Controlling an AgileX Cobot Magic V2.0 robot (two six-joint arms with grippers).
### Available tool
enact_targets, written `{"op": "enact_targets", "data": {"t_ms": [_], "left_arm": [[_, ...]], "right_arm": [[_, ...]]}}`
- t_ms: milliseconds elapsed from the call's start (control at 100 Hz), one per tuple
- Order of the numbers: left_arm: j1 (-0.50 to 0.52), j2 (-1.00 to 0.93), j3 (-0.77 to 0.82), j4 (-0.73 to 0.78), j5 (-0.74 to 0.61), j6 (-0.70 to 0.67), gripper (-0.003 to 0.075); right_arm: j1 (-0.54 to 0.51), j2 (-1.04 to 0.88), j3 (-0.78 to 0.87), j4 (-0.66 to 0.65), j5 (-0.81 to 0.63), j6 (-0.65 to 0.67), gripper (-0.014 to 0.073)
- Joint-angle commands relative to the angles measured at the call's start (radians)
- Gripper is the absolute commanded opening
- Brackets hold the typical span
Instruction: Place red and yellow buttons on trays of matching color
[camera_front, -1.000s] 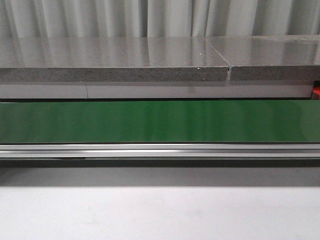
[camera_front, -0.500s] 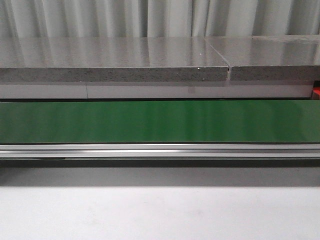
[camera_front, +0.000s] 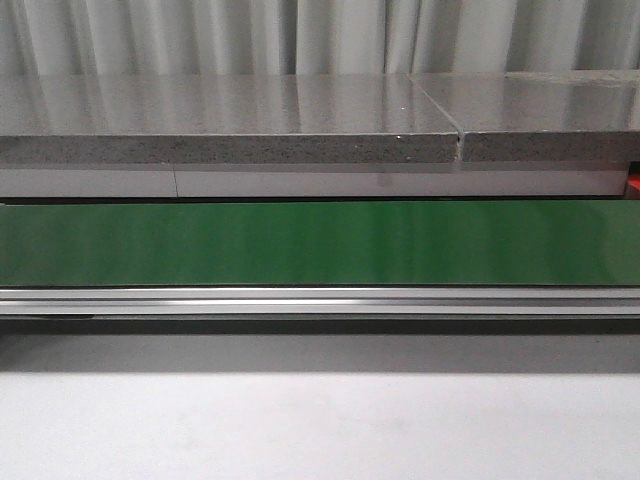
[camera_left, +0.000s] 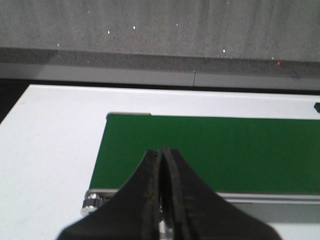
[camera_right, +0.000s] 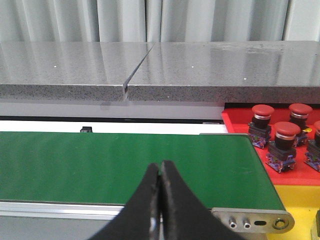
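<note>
Nothing has moved on the green belt (camera_front: 320, 243), apparently; both tools closed.

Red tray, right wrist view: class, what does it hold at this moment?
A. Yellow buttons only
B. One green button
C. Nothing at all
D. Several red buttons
D: the right wrist view shows several red buttons with dark bases standing on the red tray past the end of the green belt.
</note>
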Motion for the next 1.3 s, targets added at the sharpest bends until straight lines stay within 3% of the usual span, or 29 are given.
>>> {"op": "enact_targets", "data": {"t_ms": [0, 260, 540, 970, 1290], "left_arm": [[-0.009, -0.011, 0.003, 0.008, -0.165, 0.001, -0.0019], [-0.009, -0.164, 0.232, 0.01, -0.392, -0.002, -0.0019], [-0.009, -0.316, 0.408, 0.0, -0.428, -0.013, -0.0019], [-0.009, -0.314, 0.523, 0.011, -0.658, -0.048, -0.0019], [-0.009, -0.314, 0.523, 0.035, -0.631, -0.055, -0.0019]], "right_arm": [[0.001, -0.018, -0.014, -0.014, -0.082, -0.002, -0.0067], [0.001, -0.018, -0.014, -0.014, -0.082, -0.002, -0.0067], [0.001, -0.018, -0.014, -0.014, -0.082, -0.002, -0.0067], [0.001, -0.018, -0.014, -0.014, -0.082, -0.002, -0.0067], [0.001, -0.018, -0.014, -0.014, -0.082, -0.002, -0.0067]]}}
